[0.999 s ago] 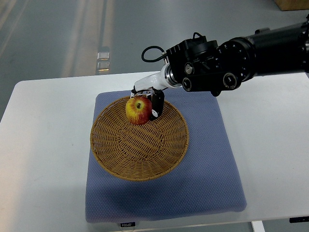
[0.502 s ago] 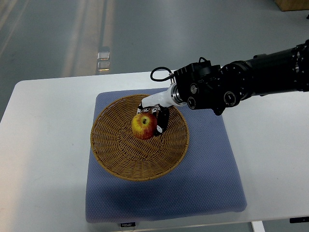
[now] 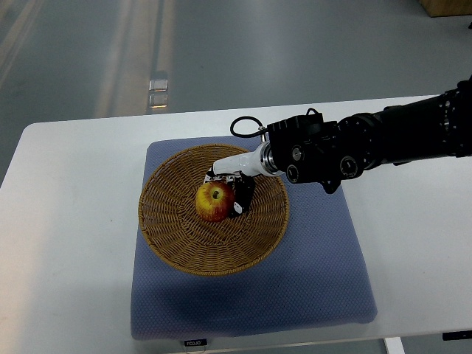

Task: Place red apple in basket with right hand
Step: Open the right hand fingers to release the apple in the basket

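Currently gripping apple (image 3: 214, 203) with right hand (image 3: 230, 190), fingers (image 3: 241, 198) curled around its right and upper sides, pinching it from above. Sitting inside basket (image 3: 177, 247), slightly above basket centre, just left of frame centre. Showing red skin with a yellow patch near the stem, stem facing up. Cannot tell whether apple bottom is touching the wicker or hanging just above it.

Reaching in from right edge of frame: right arm (image 3: 383, 140), black, bulky joint housing at centre right, white wrist section angling down-left over the basket's upper right rim. Looping above the wrist joint: black cable (image 3: 243, 125).

Resting on blue cushion (image 3: 317, 287): round, shallow, woven basket, occupying the cushion's upper left portion. Lying on white table (image 3: 66, 243): cushion, roughly square, filling the middle and lower part of frame, small label at its lower edge, text too small to read. Casting shadow of basket onto cushion toward lower left.

Showing grey floor (image 3: 221, 44) across the top of frame, small pale marker on it at upper left. Peeking in at upper right corner: brown box edge (image 3: 446, 7).
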You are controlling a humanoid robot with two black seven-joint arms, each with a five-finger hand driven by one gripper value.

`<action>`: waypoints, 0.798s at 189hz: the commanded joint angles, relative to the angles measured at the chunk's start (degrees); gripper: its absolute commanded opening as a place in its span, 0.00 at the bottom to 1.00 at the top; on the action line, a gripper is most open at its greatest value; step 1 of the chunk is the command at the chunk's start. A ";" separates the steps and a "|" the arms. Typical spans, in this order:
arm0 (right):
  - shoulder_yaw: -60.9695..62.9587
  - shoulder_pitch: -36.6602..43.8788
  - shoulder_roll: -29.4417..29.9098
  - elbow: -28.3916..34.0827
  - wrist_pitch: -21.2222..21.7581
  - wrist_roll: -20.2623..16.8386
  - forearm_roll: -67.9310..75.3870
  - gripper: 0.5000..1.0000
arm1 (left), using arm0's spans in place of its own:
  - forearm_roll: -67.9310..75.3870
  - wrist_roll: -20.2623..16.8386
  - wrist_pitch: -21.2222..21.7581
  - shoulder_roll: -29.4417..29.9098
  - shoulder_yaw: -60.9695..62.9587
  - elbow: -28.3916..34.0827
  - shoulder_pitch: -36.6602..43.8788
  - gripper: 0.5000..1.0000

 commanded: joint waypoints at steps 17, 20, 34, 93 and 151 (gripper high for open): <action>0.48 -0.31 0.00 -0.27 -0.03 0.00 -0.01 0.57 | -0.03 0.05 0.04 0.00 0.03 0.00 0.00 1.00; 0.83 -0.40 0.00 -0.27 -0.03 0.00 -0.01 0.59 | -0.03 -0.04 0.04 0.00 0.03 0.00 0.00 1.00; 1.27 -0.75 0.00 -0.36 -0.03 0.00 0.08 0.67 | -0.03 0.05 0.04 0.00 0.03 0.00 0.00 1.00; 1.36 -1.28 0.00 -0.71 0.06 0.00 0.08 0.79 | -0.03 0.05 0.13 0.00 -0.06 0.00 0.00 1.00; 3.12 4.08 0.00 -0.45 4.36 0.00 1.05 0.81 | 0.06 0.05 0.13 0.00 -0.06 0.00 0.00 1.00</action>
